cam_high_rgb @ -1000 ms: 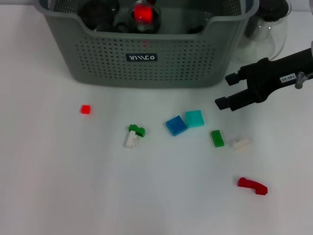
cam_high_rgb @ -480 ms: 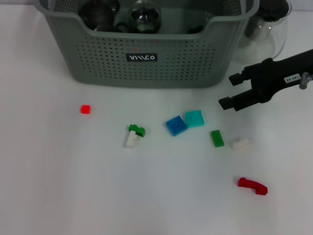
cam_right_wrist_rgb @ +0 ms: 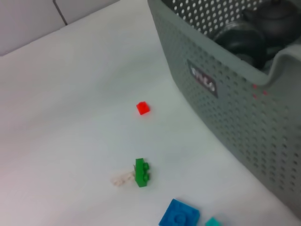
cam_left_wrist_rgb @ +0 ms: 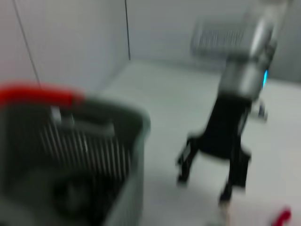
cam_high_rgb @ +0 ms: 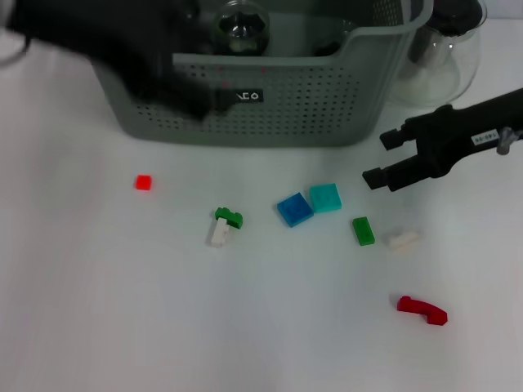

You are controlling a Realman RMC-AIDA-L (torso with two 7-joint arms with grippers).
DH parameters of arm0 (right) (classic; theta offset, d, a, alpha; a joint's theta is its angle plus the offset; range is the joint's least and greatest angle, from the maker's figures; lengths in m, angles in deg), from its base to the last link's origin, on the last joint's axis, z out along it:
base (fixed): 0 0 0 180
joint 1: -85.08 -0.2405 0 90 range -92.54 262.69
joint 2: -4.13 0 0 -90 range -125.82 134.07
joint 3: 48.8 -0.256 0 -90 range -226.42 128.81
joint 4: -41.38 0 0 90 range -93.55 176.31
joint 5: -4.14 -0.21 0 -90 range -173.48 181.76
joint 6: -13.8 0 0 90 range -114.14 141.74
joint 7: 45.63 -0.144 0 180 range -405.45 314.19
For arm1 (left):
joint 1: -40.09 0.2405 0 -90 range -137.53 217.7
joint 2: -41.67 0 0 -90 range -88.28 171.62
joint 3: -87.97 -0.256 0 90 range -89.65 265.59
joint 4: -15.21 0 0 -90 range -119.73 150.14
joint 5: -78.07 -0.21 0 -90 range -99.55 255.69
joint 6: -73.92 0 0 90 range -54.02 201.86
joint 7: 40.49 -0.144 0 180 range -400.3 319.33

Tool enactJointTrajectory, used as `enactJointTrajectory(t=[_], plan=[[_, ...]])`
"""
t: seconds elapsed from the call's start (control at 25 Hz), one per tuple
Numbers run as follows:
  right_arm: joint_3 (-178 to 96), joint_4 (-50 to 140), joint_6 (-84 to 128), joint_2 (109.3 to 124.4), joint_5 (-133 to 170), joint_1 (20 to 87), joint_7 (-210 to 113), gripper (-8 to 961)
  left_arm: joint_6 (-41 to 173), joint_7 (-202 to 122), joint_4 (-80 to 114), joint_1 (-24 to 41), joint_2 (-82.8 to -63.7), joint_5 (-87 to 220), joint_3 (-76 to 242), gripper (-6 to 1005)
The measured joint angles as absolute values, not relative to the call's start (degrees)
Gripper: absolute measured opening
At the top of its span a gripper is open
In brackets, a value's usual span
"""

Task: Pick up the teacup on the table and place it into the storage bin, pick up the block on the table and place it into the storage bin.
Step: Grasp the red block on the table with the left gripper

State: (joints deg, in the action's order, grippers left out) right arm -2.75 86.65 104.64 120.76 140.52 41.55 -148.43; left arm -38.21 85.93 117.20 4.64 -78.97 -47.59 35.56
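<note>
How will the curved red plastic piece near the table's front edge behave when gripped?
The curved red plastic piece looks rigid and light. Its bent, rounded shape may let it pivot or slip between fingers. Lying low on the white table, it probably needs a near-surface pinch.

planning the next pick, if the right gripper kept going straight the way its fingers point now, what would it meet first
The right gripper, open, points toward the robot's left and slightly down. Extended, that line passes just beyond the teal block and blue block, so probably the bare table near them first. Its height is unclear, though.
</note>
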Motion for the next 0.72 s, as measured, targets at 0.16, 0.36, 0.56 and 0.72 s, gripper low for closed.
enactJointTrajectory(t=[0.16,0.36,0.56,0.72], plan=[[-2.8,85.9,104.6,120.84,140.6,41.6,-149.2,909,-37.2,79.3,108.0,5.3,-79.75,-55.9,33.3,837],[-2.7,85.4,104.5,121.02,140.5,41.6,-150.6,909,-31.7,74.2,96.6,3.4,-79.48,-64.7,30.4,832],[-2.7,85.2,104.4,121.32,140.5,41.5,-151.6,909,-21.9,71.7,86.9,1.5,-79.36,-74.1,25.8,829],[-2.7,84.9,104.2,121.5,140.5,41.3,-152.1,909,-17.0,70.8,80.5,-0.6,-79.35,-79.0,24.6,828]])
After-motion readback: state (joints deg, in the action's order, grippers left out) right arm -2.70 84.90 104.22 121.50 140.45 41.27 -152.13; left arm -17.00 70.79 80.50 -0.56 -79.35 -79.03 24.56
